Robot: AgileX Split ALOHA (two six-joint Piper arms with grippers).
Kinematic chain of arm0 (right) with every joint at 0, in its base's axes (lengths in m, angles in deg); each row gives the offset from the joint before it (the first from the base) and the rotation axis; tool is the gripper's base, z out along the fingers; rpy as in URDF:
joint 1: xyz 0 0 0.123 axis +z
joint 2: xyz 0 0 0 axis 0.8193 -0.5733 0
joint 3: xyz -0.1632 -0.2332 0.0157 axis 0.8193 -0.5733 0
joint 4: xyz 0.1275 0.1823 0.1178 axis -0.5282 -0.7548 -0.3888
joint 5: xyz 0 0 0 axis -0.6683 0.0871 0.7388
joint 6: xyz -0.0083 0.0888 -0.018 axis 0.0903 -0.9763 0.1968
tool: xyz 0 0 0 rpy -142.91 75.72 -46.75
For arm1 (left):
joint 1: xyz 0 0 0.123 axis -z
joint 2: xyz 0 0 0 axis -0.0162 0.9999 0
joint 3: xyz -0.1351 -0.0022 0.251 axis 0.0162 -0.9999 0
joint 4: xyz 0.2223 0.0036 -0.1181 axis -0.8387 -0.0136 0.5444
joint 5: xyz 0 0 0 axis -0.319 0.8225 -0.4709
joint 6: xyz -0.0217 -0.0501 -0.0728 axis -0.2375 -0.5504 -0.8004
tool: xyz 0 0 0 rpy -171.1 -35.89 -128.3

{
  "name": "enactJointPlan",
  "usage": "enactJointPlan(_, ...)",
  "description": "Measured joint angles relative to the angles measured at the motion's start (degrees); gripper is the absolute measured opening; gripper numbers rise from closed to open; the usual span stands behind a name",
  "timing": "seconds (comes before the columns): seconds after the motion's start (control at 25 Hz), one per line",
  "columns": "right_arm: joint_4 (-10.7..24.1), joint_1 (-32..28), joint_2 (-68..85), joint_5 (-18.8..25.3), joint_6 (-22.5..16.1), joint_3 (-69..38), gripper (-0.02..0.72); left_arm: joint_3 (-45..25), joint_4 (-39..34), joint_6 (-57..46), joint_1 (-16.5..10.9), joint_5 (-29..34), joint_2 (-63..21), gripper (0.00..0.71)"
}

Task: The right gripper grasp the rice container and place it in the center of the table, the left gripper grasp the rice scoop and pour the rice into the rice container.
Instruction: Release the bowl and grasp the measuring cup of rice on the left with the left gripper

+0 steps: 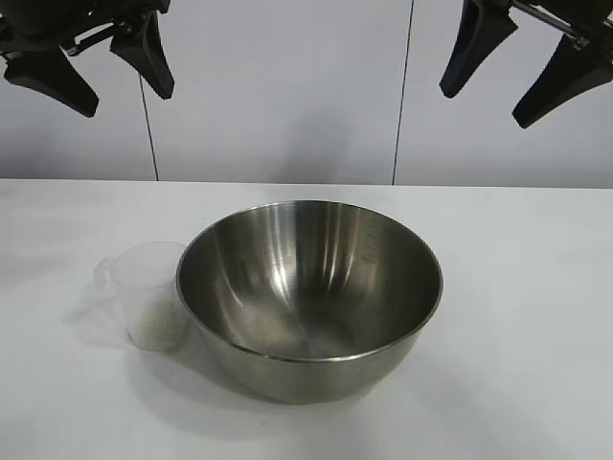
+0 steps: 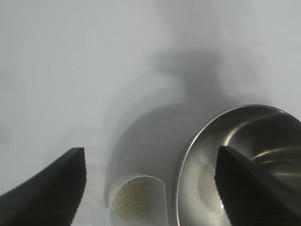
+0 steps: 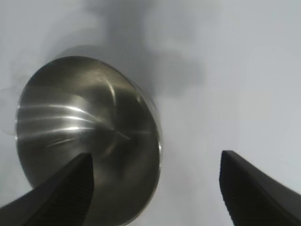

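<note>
Gleaming round steel rice container (image 1: 308, 297)

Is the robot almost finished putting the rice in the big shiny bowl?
Not yet. The steel bowl already sits about mid-table, so that step looks done. Nothing is in hand: the left gripper and right gripper both hang open, high above. The rice is in the clear plastic measuring cup right beside the bowl, and the bowl looks empty. Grabbing the cup and pouring are left.
</note>
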Motion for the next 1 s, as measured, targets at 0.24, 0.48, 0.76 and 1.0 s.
enactJointPlan(0.24, -2.4, 0.0, 0.0, -0.1, 0.9, 0.0, 0.517, 0.0, 0.0, 0.0, 0.0, 0.0, 0.0, 0.552)
enactJointPlan(0.48, -2.5, 0.0, 0.0, -0.1, 1.1, 0.0, 0.517, 0.0, 0.0, 0.0, 0.0, -0.4, 0.0, 0.552)
enactJointPlan(0.76, -2.5, 0.0, 0.0, -0.1, 1.1, 0.0, 0.517, 0.0, 0.0, 0.0, 0.0, -2.4, 0.0, 0.552)
enactJointPlan(1.0, -2.5, 0.0, 0.0, -0.1, 1.3, 0.0, 0.517, 0.0, 0.0, 0.0, 0.0, -2.7, 0.0, 0.564)
